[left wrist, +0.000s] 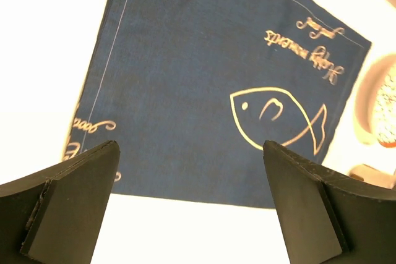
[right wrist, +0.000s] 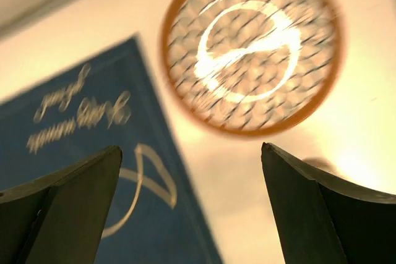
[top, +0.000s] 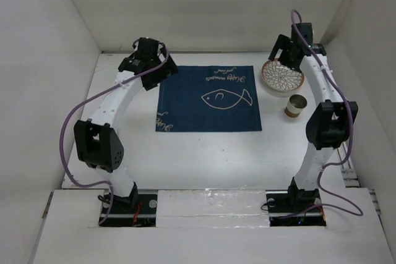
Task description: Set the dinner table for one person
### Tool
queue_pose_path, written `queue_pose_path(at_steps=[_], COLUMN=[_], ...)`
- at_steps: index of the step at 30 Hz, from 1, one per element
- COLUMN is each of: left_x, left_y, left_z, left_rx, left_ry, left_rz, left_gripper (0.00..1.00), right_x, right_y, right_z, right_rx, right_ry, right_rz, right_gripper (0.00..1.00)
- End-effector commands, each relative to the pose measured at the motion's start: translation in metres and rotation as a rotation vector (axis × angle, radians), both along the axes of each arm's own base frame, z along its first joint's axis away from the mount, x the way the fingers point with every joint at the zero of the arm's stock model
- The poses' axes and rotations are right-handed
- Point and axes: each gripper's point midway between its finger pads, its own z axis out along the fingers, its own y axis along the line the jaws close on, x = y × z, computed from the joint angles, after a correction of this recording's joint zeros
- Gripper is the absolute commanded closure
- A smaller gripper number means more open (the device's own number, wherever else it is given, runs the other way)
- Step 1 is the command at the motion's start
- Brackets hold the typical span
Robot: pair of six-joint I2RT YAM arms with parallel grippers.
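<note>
The white dinner table (top: 204, 159) carries a navy blue placemat (top: 207, 99) with a gold fish drawing at its middle. A patterned plate with an orange rim (top: 282, 75) sits to the right of the mat and shows blurred in the right wrist view (right wrist: 250, 51). A small cup (top: 296, 106) stands upright just in front of the plate. My left gripper (top: 153, 73) is open and empty above the mat's far left corner; the mat fills its wrist view (left wrist: 210, 85). My right gripper (top: 281, 60) is open and empty above the plate's far edge.
White walls enclose the table at the back and on both sides. Purple cables loop off both arms. The plate's edge shows at the right border of the left wrist view (left wrist: 380, 106).
</note>
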Motion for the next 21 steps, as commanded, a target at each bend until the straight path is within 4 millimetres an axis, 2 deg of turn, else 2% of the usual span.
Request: queue_pose_path(at_steps=[1,2,4,5,7,8,9,11,12,14,17,18,19,21], left_x=[-0.023,-0.027,-0.037,-0.041,-0.050,-0.051,-0.054,-0.059,-0.062,-0.063,-0.065,-0.066,-0.066,-0.065], left_y=[0.011,0.010,0.014,0.015,0.018,0.019,0.017,0.017,0.018,0.017,0.018,0.016,0.015,0.015], left_z=[0.013,0.013,0.010,0.008,0.003,0.002,-0.003,-0.001,-0.009,-0.005,-0.013,-0.013,-0.013,-0.017], left_rx=[0.003,0.005,0.011,0.021,0.030,0.036,0.029,0.028,0.039,0.034,0.044,0.036,0.030,0.032], left_ry=[-0.021,-0.031,-0.043,-0.040,-0.037,-0.046,-0.031,-0.043,-0.027,-0.049,-0.038,-0.036,-0.035,-0.023], left_rz=[-0.027,-0.047,-0.057,-0.066,-0.075,-0.082,-0.092,-0.109,-0.117,-0.130,-0.138,-0.145,-0.152,-0.152], left_gripper=[0.00,0.00,0.00,0.00,0.00,0.00,0.00,0.00,0.00,0.00,0.00,0.00,0.00,0.00], right_x=[0.011,0.013,0.015,0.015,0.014,0.014,0.009,0.008,0.008,0.007,0.003,0.003,0.001,-0.002], right_y=[-0.037,-0.058,-0.072,-0.089,-0.099,-0.115,-0.121,-0.126,-0.132,-0.137,-0.147,-0.147,-0.144,-0.144], right_z=[-0.003,-0.008,-0.012,-0.020,-0.027,-0.030,-0.042,-0.045,-0.051,-0.051,-0.071,-0.071,-0.085,-0.096], right_rx=[-0.005,-0.004,0.018,0.026,0.073,0.086,0.108,0.154,0.154,0.147,0.157,0.157,0.172,0.196], right_ry=[0.022,0.032,0.031,0.040,0.038,0.026,0.043,0.028,0.025,0.025,0.070,0.070,0.100,0.116], right_rz=[-0.058,-0.099,-0.114,-0.142,-0.152,-0.175,-0.193,-0.178,-0.189,-0.193,-0.204,-0.204,-0.198,-0.193], right_gripper=[0.00,0.00,0.00,0.00,0.00,0.00,0.00,0.01,0.02,0.02,0.02,0.02,0.04,0.04])
